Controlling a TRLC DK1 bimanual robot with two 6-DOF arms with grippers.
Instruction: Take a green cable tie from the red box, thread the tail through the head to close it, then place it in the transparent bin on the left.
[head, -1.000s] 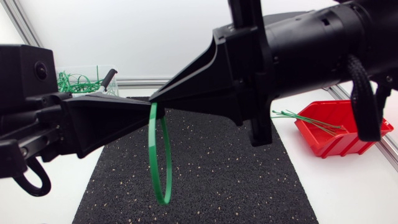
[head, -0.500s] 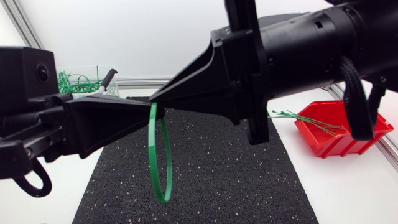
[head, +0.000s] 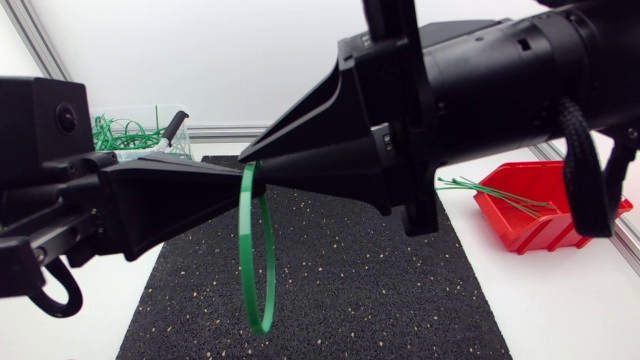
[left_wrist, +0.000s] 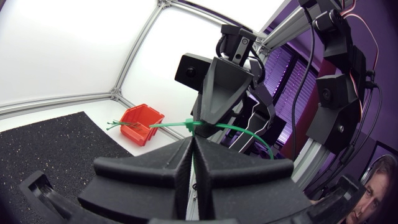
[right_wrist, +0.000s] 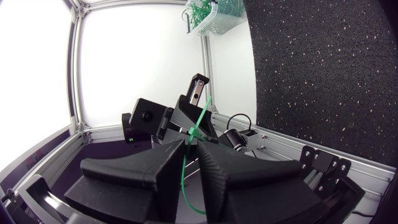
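A green cable tie, closed into a loop, hangs above the black mat. My left gripper comes in from the left and is shut on the top of the loop; in the left wrist view its fingers meet with the tie pinched at their tips. My right gripper meets it tip to tip from the right. Its fingers stand slightly apart, and the tie runs through the gap. The red box holds several green ties. The transparent bin sits at the back left.
The transparent bin has several closed green ties inside. The red box stands on the white table to the right of the mat. Both arms fill most of the space above the mat's far half.
My right gripper's fingers have parted a little at the tie. The left gripper and the loop have stayed where they were.
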